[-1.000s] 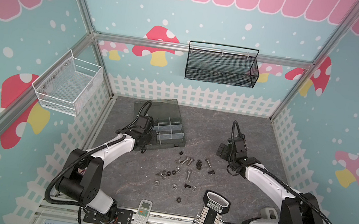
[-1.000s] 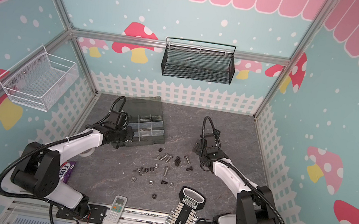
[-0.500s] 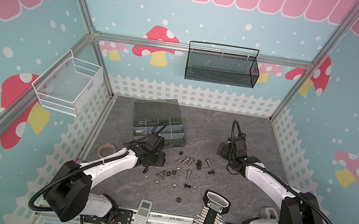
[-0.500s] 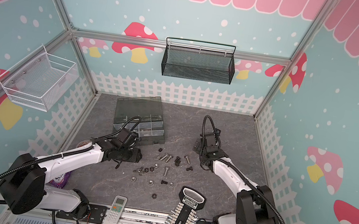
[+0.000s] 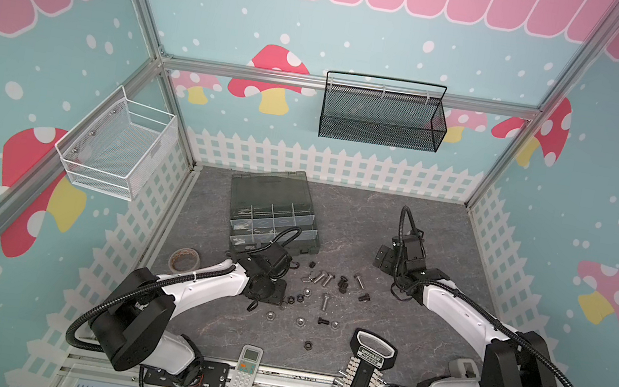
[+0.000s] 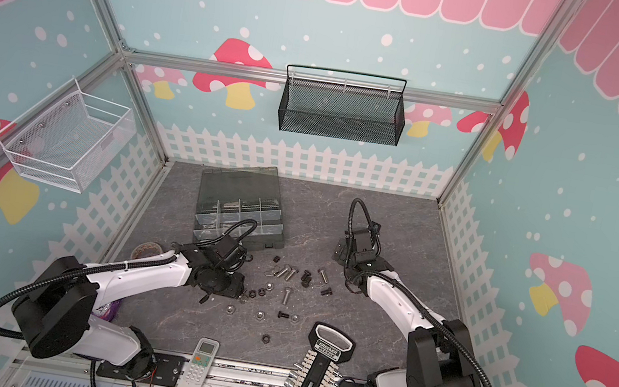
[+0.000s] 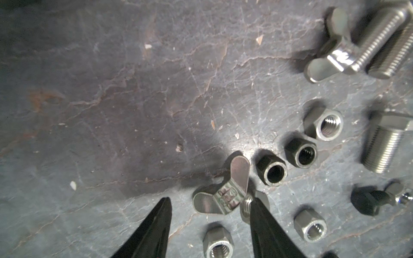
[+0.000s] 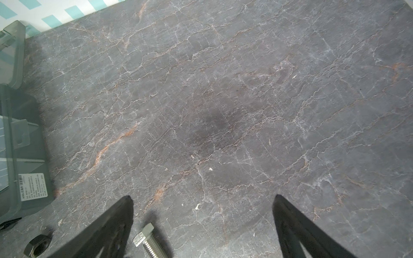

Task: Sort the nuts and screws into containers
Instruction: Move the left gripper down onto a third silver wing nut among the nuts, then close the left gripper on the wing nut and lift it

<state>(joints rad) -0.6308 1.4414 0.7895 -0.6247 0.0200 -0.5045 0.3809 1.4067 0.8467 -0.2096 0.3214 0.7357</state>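
- Left pincer [image 7: 210,201] sits low over the table [image 5: 358,219], in front of the box [image 5: 303,246], half open and holding nothing; a wing nut [image 7: 223,196] lies between its tips.
- Right pincer [image 8: 202,197], right of the box, stands wide open and empty, one silver screw [image 8: 148,243] just beside a fingertip.
- The screws [image 5: 325,301] and nuts [image 7: 274,170] lie loose on the table in front of the box.

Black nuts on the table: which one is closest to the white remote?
The black hexagonal metal nut lying by itself at the front, nearest the white remote control. The other black nuts sit farther back, bunched among silver bolts and silver nuts.
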